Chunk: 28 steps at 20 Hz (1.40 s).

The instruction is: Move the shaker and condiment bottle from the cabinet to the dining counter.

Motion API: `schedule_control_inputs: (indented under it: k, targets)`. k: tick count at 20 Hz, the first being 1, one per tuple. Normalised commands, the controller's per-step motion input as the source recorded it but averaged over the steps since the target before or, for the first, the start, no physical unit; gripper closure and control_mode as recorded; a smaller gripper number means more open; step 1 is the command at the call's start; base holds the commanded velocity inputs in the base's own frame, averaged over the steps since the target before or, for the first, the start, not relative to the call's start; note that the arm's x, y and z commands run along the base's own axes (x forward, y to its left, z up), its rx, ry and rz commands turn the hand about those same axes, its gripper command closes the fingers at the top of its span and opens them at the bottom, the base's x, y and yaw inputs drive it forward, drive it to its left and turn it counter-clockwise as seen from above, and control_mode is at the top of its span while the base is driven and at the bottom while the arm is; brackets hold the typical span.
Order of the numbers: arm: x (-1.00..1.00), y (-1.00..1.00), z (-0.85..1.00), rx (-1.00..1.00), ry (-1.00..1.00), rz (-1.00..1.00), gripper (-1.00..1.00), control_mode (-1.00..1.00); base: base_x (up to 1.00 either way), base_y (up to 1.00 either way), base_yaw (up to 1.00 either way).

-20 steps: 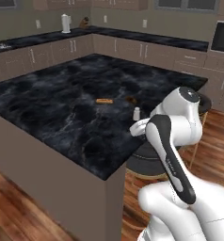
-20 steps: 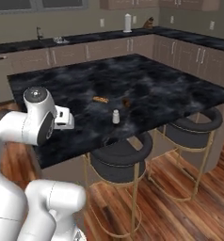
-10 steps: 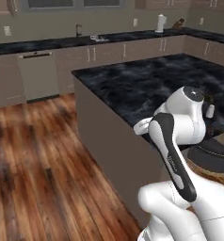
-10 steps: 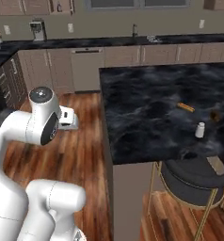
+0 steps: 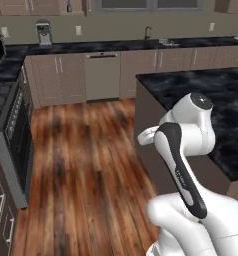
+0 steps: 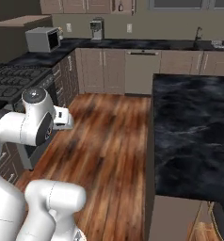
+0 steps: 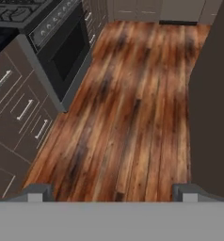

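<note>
The gripper, spread wide and empty, is best being kept tucked while the counter at right is being passed.

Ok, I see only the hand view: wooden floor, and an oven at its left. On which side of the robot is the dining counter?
Observer: The dining counter lies close on the robot's right, its black marble top seen in both base views.
Operator: And where are the cabinets on the wall?
Observer: Tan wall cabinets run along the far wall, above a dark worktop on which a coffee machine stands.
Operator: Is something beside the stove?
Observer: A microwave stands on the corner worktop just beyond the stove.
</note>
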Motion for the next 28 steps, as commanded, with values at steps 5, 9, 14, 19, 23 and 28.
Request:
schedule_control_inputs:
  k: [5, 9, 14, 19, 23, 28]
  targets:
    - [0.00, 0.00, 0.00, 0.00, 0.00, 0.00, -1.00, 1.00, 0.94, 0.10, 0.10]
    - [0.00, 0.00, 0.00, 0.00, 0.00, 0.00, -1.00, 1.00, 0.94, 0.08, 0.09]
    - [0.00, 0.00, 0.00, 0.00, 0.00, 0.00, -1.00, 1.00, 0.94, 0.07, 0.06]
    - [0.00, 0.00, 0.00, 0.00, 0.00, 0.00, -1.00, 1.00, 0.94, 0.09, 0.00]
    - [0.00, 0.00, 0.00, 0.00, 0.00, 0.00, -1.00, 1.00, 0.93, 0.23, -0.11]
    - [0.00, 0.00, 0.00, 0.00, 0.00, 0.00, -1.00, 1.00, 0.90, 0.30, -0.18]
